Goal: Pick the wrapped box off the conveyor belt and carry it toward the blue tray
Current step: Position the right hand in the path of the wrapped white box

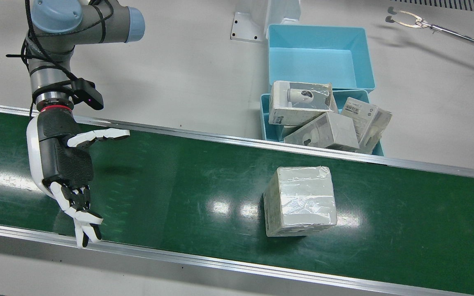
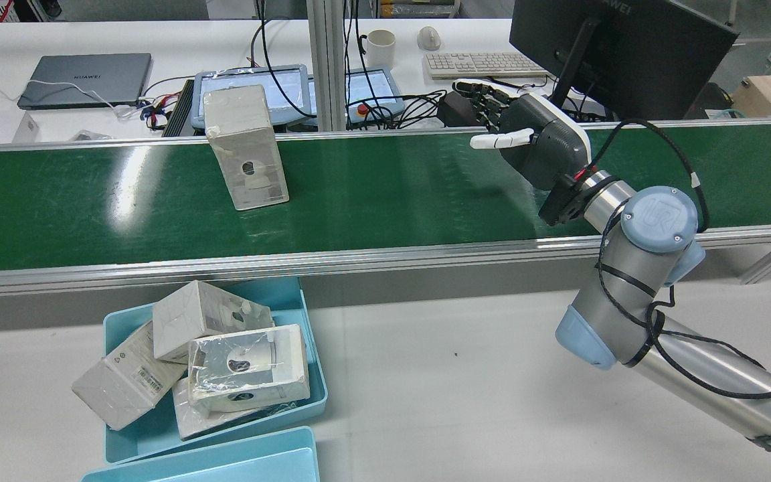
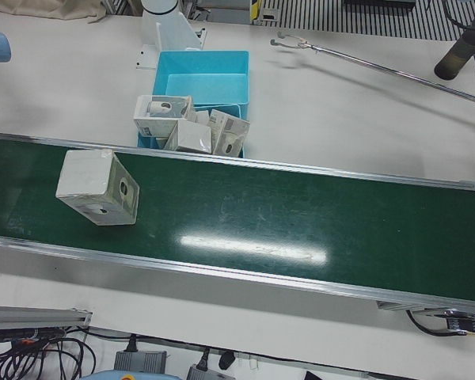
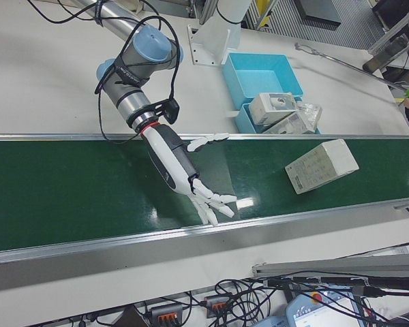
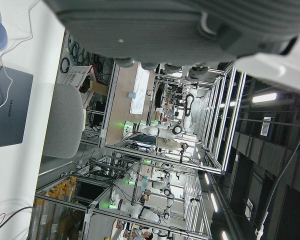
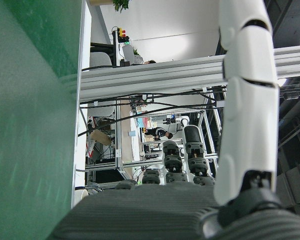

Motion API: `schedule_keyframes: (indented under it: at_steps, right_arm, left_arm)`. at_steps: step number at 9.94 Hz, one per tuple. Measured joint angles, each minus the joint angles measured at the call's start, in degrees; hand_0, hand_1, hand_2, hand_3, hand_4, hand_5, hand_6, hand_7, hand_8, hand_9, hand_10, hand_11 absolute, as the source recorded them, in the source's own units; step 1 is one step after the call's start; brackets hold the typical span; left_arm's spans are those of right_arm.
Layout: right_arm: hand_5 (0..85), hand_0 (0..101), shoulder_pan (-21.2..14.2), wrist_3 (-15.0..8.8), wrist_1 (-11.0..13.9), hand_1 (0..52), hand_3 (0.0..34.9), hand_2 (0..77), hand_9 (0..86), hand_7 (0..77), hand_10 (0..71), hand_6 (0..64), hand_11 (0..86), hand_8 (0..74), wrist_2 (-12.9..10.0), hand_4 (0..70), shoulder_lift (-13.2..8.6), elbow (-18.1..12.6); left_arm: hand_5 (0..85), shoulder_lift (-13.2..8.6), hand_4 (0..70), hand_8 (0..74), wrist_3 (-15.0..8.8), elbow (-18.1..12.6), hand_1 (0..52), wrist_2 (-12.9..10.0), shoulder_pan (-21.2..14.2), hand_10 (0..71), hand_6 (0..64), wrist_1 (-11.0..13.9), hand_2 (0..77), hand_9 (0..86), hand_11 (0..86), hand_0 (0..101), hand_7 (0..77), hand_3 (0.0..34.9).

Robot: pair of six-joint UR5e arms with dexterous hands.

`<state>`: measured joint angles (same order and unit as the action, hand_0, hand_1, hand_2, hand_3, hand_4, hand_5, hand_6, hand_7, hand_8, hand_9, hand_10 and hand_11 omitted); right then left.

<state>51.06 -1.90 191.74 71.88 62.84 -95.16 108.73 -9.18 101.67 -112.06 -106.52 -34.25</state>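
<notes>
approach step by the look of it: right hand [image 1: 66, 164] splayed, empty, over conveyor belt [image 1: 179, 181], well apart from wrapped box [image 1: 300, 200]; next it must reach across and clasp it.

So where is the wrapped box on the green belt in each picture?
Front view: wrapped box right of centre on the belt.
Rear view: left of centre, standing tall.
Left-front view: far left.
Right-front view: far right.
Left hand view: not in it.
Right hand view: not in it.
Shared landmark: the blue tray of boxes beside the belt.
</notes>
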Motion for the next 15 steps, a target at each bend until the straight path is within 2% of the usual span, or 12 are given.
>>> schedule_keyframes:
  at_steps: [4, 5, 15]
  right_arm:
    - [22.4, 48, 0.00, -0.24, 0.09, 15.8, 0.0, 13.6, 3.3, 4.9, 0.0, 4.4, 0.5, 0.5, 0.07, 10.9, 0.00, 0.50]
    - [22.4, 48, -0.03, -0.30, 0.11, 17.5, 0.0, 14.7, 3.3, 4.9, 0.0, 4.4, 0.5, 0.5, 0.09, 11.5, 0.00, 0.54]
    - [21.8, 48, -0.32, -0.46, 0.13, 17.5, 0.0, 15.8, 3.3, 4.9, 0.0, 5.5, 0.5, 0.5, 0.11, 12.5, 0.00, 0.76]
  left_arm:
    - [1.1, 0.00, 0.0, 0.5, 0.00, 0.00, 0.0, 0.00, 0.00, 0.0, 0.5, 0.00, 0.5, 0.0, 0.5, 0, 0.5, 0.0]
    - [1.1, 0.00, 0.0, 0.5, 0.00, 0.00, 0.0, 0.00, 0.00, 0.0, 0.5, 0.00, 0.5, 0.0, 0.5, 0, 0.5, 0.0]
    - [1.1, 0.00, 0.0, 0.5, 0.00, 0.00, 0.0, 0.00, 0.00, 0.5, 0.5, 0.00, 1.1, 0.5, 0.5, 0, 0.5, 0.0]
